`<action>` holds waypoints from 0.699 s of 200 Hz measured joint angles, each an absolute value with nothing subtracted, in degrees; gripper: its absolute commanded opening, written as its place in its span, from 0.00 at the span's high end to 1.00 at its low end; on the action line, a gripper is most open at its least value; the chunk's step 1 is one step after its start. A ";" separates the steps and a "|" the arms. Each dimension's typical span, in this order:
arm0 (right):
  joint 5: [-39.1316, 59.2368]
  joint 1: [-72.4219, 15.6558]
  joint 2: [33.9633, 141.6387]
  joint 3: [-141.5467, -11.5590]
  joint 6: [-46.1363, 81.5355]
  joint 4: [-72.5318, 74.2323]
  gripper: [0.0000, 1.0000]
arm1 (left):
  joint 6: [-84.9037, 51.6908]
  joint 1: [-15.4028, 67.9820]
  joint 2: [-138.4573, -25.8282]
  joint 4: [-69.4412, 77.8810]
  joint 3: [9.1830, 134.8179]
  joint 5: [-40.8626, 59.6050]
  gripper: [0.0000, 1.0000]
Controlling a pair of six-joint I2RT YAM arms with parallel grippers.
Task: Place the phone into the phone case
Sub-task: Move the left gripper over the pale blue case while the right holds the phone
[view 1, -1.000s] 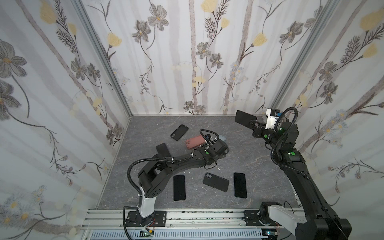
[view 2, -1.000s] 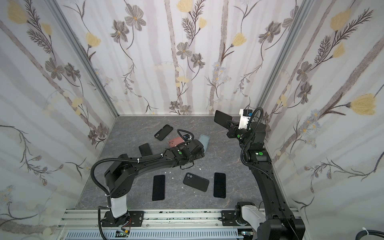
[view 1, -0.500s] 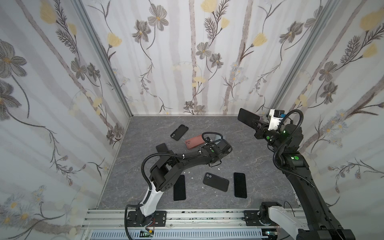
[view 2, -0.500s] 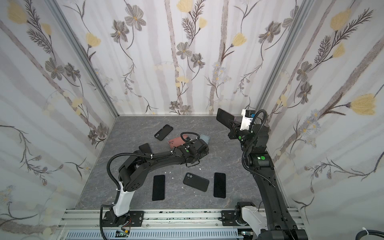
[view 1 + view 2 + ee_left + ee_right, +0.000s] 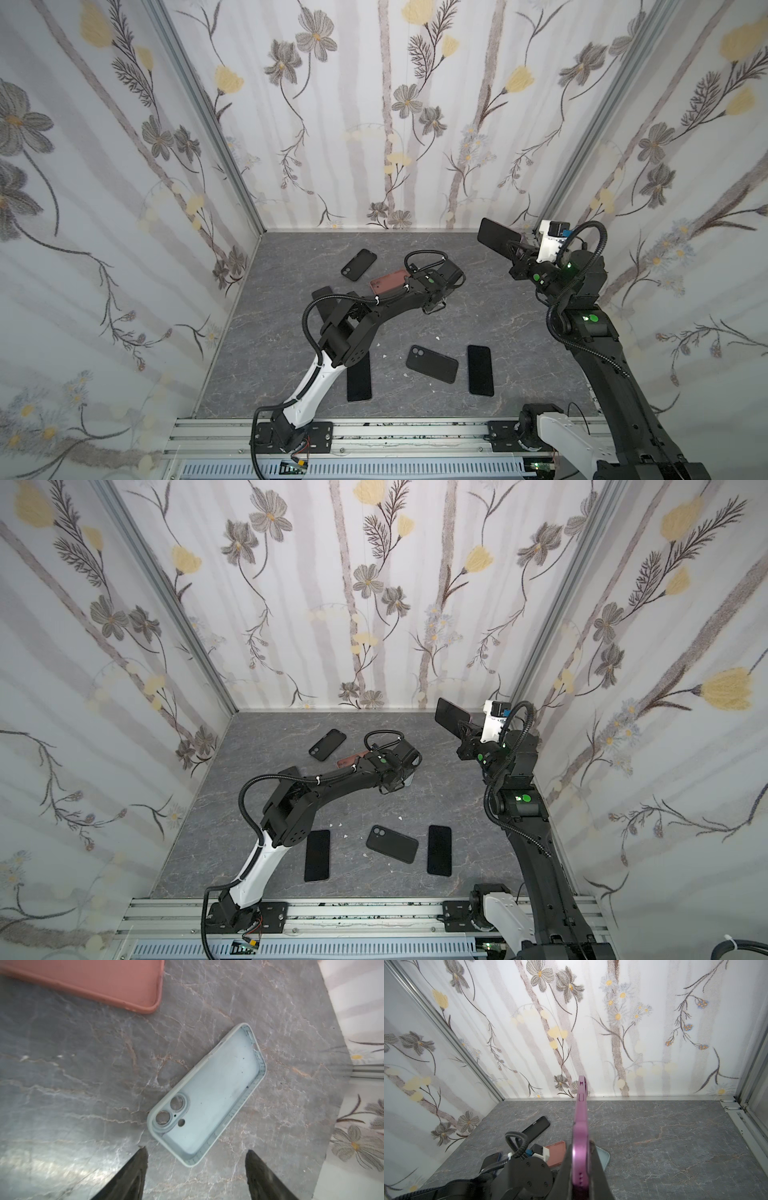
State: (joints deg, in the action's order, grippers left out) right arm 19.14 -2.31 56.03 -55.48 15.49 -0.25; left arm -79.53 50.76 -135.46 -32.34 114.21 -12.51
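A phone (image 5: 580,1126) with a purple edge is held edge-on in the air at the back right, and my right gripper (image 5: 580,1159) is shut on its lower end. In both top views the phone (image 5: 496,239) (image 5: 451,717) shows its dark face, with the right gripper (image 5: 517,251) at its lower right end. The phone case (image 5: 209,1095) is light blue and lies open side up on the grey floor. My left gripper (image 5: 195,1153) hangs open just above the case's camera end, touching nothing. In a top view the left gripper (image 5: 434,297) hides most of the case.
A pink case (image 5: 93,980) (image 5: 388,280) lies beside the blue one. A black case (image 5: 358,264) lies further back and another (image 5: 432,364) near the front. Two black phones (image 5: 481,370) (image 5: 358,384) lie at the front. Patterned walls close in three sides.
My left arm's elbow has swung up and to the right while its gripper stayed over the blue case, its jaws slightly narrower. The right gripper has shifted slightly right with the phone.
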 measured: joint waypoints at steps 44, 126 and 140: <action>19.11 -2.46 55.94 -54.59 15.31 -0.23 1.00 | -79.53 50.41 -142.78 -45.06 126.08 -11.79 0.33; 18.90 -2.50 55.96 -53.87 14.92 0.10 1.00 | -79.48 50.22 -142.04 -45.17 123.46 -10.87 0.58; 18.92 -2.50 55.96 -53.71 14.90 0.23 1.00 | -78.28 50.15 -142.04 -45.21 123.46 -10.90 0.64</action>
State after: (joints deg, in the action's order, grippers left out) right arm 18.92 -2.50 55.96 -53.71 14.90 0.23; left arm -78.28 50.15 -142.04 -45.21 123.46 -10.90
